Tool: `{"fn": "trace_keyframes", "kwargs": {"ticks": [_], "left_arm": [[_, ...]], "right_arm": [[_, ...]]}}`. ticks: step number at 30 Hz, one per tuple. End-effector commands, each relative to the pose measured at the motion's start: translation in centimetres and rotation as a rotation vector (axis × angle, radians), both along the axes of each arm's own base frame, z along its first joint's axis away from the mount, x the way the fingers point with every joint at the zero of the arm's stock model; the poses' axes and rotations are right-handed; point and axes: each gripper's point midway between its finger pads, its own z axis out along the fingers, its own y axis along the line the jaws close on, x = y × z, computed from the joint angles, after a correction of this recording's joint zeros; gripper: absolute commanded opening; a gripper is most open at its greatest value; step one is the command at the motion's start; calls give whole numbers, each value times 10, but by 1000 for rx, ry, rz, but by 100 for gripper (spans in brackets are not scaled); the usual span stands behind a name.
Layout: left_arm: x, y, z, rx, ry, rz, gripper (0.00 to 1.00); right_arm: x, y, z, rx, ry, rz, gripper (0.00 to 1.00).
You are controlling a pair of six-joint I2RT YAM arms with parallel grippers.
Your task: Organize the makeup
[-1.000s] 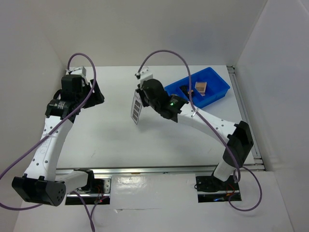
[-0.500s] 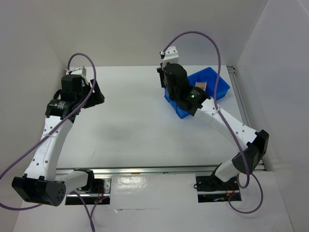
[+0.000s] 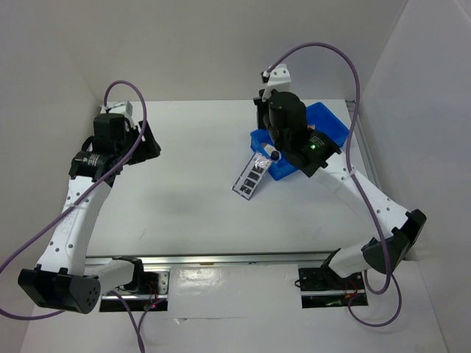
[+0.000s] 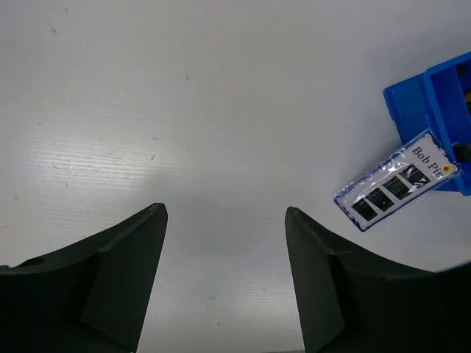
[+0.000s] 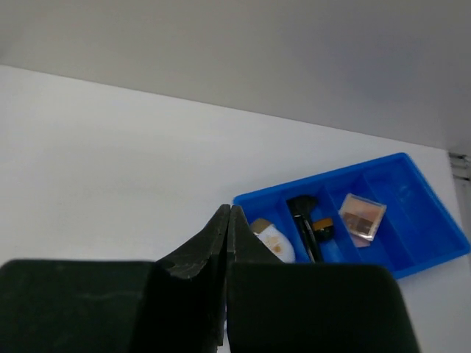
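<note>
White table [image 3: 184,206] | right fingers [image 5: 197,259] pressed together, holding nothing | left fingers [image 4: 118,272] spread, well apart

This looks like a robot lab. Plain white walls [image 3: 221,44] stand around a white table [image 3: 184,206]. A left arm [image 3: 73,220] and a right arm [image 3: 360,195], with purple cables [image 3: 324,48], are bolted by a metal rail [image 3: 235,259].

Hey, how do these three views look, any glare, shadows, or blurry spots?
Top external: even light, glare on the metal strip by the arm bases, a faint soft shadow on the table. Left wrist: grey palette sharp, label readable; the left gripper's fingers dark and soft-edged. Right wrist: the right gripper's fingers dark and blurred, blue bin clearer.
</note>
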Motion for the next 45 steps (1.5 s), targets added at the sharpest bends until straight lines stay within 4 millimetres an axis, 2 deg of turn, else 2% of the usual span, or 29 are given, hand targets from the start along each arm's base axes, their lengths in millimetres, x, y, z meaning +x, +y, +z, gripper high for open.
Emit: {"fn": "trace_keyframes", "kwargs": {"ticks": [1,3,4,5,6,7,11,12,14,19,22,23,25,27,28,30,33,34,36,37,39,40,41,42,43,44,45], "left_arm": [[3,-5,14,-17,-56,-20,79],[3,-5,14,-17,-56,-20,79],[3,-5,14,-17,-56,-20,79],[3,-5,14,-17,-56,-20,79],[3,-5,14,-17,-56,-20,79],[3,-5,11,-17,-47,-20,79],[-1,-7,4,-22,-34,-30,79],[-1,-7,4,-22,-34,-30,79],[-1,-7,4,-22,-34,-30,79],[1,-10,4,-33,-41,-45,79],[2,-19,-8,-60,-18,-85,79],[1,-30,-10,-88,-3,-144,79],[-1,-44,-34,-137,74,-208,77],[-2,-69,-65,-228,163,-298,76],[-2,-77,-74,-270,181,-323,74],[-6,-111,-93,-391,219,-432,72],[-6,-142,-105,-466,257,-518,70],[-7,-159,-122,-469,320,-555,69],[-5,-176,-138,-432,372,-596,69],[-3,-194,-151,-400,419,-631,70],[-5,-205,-171,-343,492,-632,70],[1,-216,-172,-286,483,-639,70],[1,-220,-190,-260,526,-631,70],[4,-219,-198,-211,531,-616,70],[6,-229,-198,-184,527,-626,68],[7,-230,-204,-159,538,-618,68],[9,-231,-208,-135,543,-608,68]], "right_arm": [[-15,32,-24,55,117,163,0],[-17,44,-61,48,229,196,0],[-23,45,-92,21,313,202,0],[-27,50,-116,18,384,210,5],[-33,52,-131,56,436,202,18],[-39,48,-162,48,498,179,46],[-64,38,-174,255,514,201,80],[-67,35,-177,294,519,201,83],[-74,28,-191,379,547,190,85],[-92,39,-230,486,698,201,87],[-91,44,-245,523,746,171,87],[-90,46,-250,545,766,150,87],[-83,42,-256,530,769,96,88],[-80,42,-256,527,764,89,88],[-79,41,-256,525,758,80,88],[-82,39,-253,533,745,87,85],[-84,33,-258,541,753,69,82],[-86,29,-265,526,765,49,82],[-89,25,-268,527,769,33,80],[-89,14,-272,521,770,-14,80],[-91,7,-269,527,751,-41,77],[-93,-1,-273,518,757,-66,76],[-95,-7,-270,514,736,-83,76],[-95,-11,-267,512,725,-94,76],[-97,-20,-270,505,728,-121,75],[-97,-20,-262,520,709,-111,75],[-99,-27,-265,516,717,-130,75]]}}
